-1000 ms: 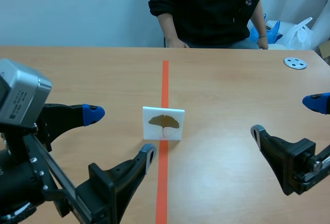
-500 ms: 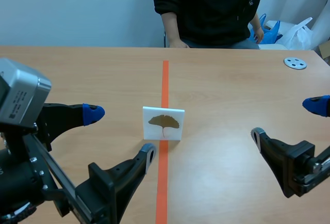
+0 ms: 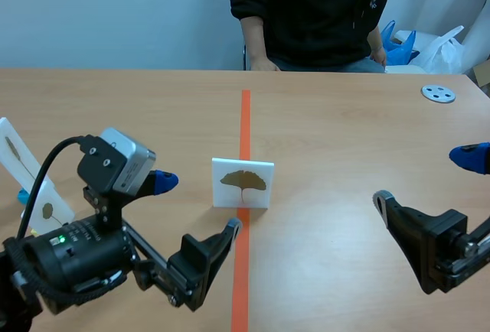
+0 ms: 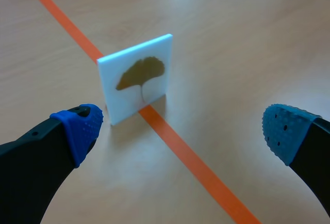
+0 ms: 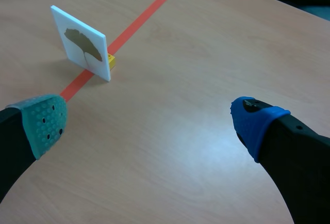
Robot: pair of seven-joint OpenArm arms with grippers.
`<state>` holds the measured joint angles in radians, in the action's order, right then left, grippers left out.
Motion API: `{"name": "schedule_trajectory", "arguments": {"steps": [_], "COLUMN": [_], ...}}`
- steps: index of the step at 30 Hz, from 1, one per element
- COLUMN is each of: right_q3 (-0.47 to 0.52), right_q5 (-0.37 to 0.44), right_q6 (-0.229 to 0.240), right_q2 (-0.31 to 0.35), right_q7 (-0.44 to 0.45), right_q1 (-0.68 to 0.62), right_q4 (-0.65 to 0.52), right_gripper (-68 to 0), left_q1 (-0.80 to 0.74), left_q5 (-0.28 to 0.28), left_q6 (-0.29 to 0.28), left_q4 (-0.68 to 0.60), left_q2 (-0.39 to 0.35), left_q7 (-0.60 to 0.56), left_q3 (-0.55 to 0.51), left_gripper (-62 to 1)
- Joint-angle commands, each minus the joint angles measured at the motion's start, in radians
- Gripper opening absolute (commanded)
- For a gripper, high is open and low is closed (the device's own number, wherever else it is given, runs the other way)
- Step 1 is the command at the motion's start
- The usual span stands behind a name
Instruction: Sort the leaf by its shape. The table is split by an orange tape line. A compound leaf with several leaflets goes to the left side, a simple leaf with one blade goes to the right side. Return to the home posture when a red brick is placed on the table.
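One white leaf card [image 3: 243, 183] stands upright right on the orange tape line [image 3: 245, 118] in the scene view, mid-table. It shows a single fan-shaped brown blade, so I'd call it a simple leaf, bound for the right side. The left gripper [image 3: 195, 206] sits just short of it, fingers spread wide, nothing in them. The right gripper [image 3: 423, 177] is well off to the side, also spread and empty. A person [image 3: 314, 11] sits across the table.

Left wrist view: the card is ahead of the spread fingers, turned a bit, not between them and touching neither pad.

Right wrist view: the card is well ahead of that gripper. There's a small yellow block [image 5: 111, 59] at its base, which looks like the foot propping it up. Can't tell if it's glued on.

Handling guess: thin, stiff, light, with smooth faces, so probably a bit slick and super easy to tip. I'd pinch it across both faces in the upper half, pads square to the card, and lift rather than shove.
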<state>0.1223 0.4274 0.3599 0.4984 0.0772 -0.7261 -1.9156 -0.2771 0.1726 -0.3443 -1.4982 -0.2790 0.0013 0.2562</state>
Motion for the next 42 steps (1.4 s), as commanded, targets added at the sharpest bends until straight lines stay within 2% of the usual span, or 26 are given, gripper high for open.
{"name": "schedule_trajectory", "arguments": {"steps": [1, 7, 11, 15, 18, 20, 23, 26, 29, 34, 37, 41, 42], "right_q3": [0.001, 0.001, 0.001, 0.001, 0.001, 0.001, 0.001, 0.001, 0.001, 0.001, 0.001, 0.001, 0.001], "right_q5": [0.003, 0.003, 0.003, 0.003, 0.003, 0.003, 0.003, 0.003, 0.003, 0.003, 0.003, 0.003, 0.003], "right_q6": [0.0, 0.0, 0.0, 0.0, 0.0, 0.0, 0.0, 0.0, 0.0, 0.0, 0.0, 0.0, 0.0], "right_q2": [0.005, 0.005, 0.005, 0.005, 0.005, 0.005, 0.005, 0.005, 0.005, 0.005, 0.005, 0.005, 0.005], "right_q7": [0.015, 0.016, 0.016, 0.015, 0.015, 0.015, 0.015, 0.015, 0.015, 0.015, 0.015, 0.015, 0.015], "right_q1": [0.011, 0.011, 0.011, 0.011, 0.011, 0.011, 0.011, 0.011, 0.011, 0.011, 0.011, 0.011, 0.011], "right_q4": [-0.011, -0.011, -0.011, -0.011, -0.011, -0.011, -0.011, -0.011, -0.011, -0.011, -0.011, -0.011, -0.011], "right_gripper": [0.4, 0.4, 0.4, 0.4, 0.4, 0.4, 0.4, 0.4, 0.4, 0.4, 0.4, 0.4, 0.4], "left_q1": [0.036, 0.174, 0.254, 0.323, 0.363, 0.388, 0.419, 0.446, 0.47, 0.494, 0.496, 0.496, 0.496], "left_q5": [-0.017, -0.034, -0.066, -0.066, -0.098, -0.12, -0.122, -0.123, -0.143, -0.149, -0.163, -0.163, -0.163], "left_q6": [0.0, 0.021, 0.028, 0.043, 0.044, 0.044, 0.045, 0.07, 0.074, 0.097, 0.1, 0.116, 0.118], "left_q4": [0.022, 0.226, 0.349, 0.457, 0.526, 0.565, 0.609, 0.64, 0.662, 0.696, 0.699, 0.701, 0.701], "left_q2": [0.016, 0.042, 0.067, 0.094, 0.117, 0.134, 0.158, 0.185, 0.209, 0.218, 0.215, 0.215, 0.215], "left_q7": [-0.02, -0.076, -0.126, -0.158, -0.194, -0.211, -0.223, -0.222, -0.223, -0.223, -0.223, -0.222, -0.222], "left_q3": [0.004, 0.039, 0.052, 0.069, 0.087, 0.101, 0.129, 0.153, 0.166, 0.187, 0.189, 0.189, 0.189], "left_gripper": [1.4, 1.4, 1.4, 1.4, 1.4, 1.4, 1.4, 1.4, 1.4, 1.4, -11.1, -14.5, -17.1]}}
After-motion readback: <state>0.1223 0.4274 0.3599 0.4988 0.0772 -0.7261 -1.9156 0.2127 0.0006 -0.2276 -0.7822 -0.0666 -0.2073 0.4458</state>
